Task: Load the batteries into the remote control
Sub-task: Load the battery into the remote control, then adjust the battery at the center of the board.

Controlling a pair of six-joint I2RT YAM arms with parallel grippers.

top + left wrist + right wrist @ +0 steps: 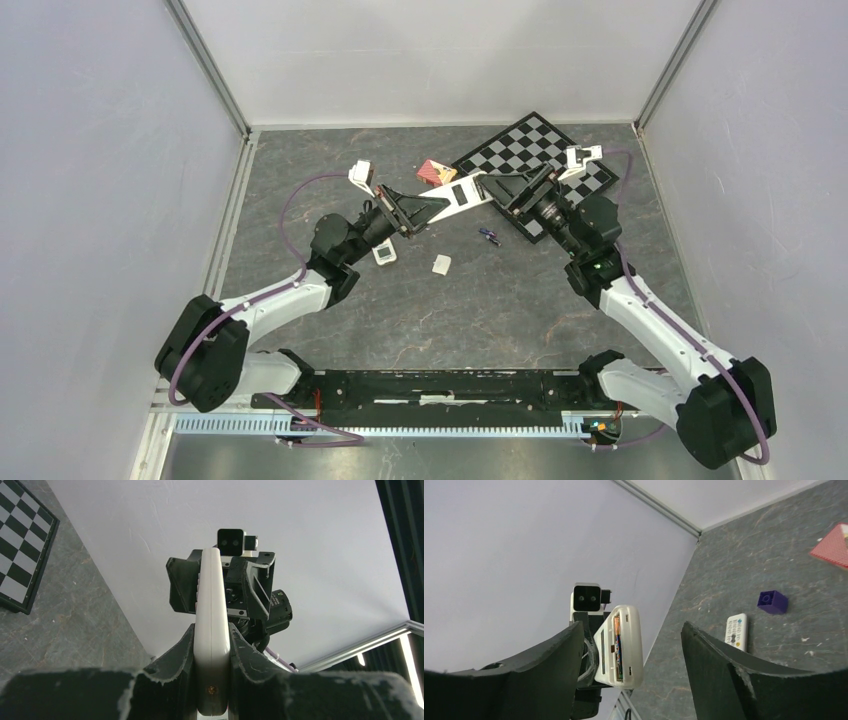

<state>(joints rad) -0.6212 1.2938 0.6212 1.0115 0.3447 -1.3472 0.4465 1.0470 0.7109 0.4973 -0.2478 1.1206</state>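
Remote control (452, 198): held off the table (450, 320) at mid-field, by the near corner of the chessboard (535, 158). Right wrist view: bay open at the end facing the camera, a thin copper-and-blue strip inside, probably a cell.
Batteries (488, 236): loose on the table, just in front of the held remote.
Writing: the second white remote (736, 631) carries a printed label, too small to read. No other legible text.
Left gripper (425, 207): clamped on the remote's broad faces, wrist pointing right, forearm angled in from the left base.
Right gripper (490, 187): fingers spread wide around the remote's far end, wrist pointing left.
Nearby: purple cube (772, 602), red card (433, 172), small white piece (441, 264).
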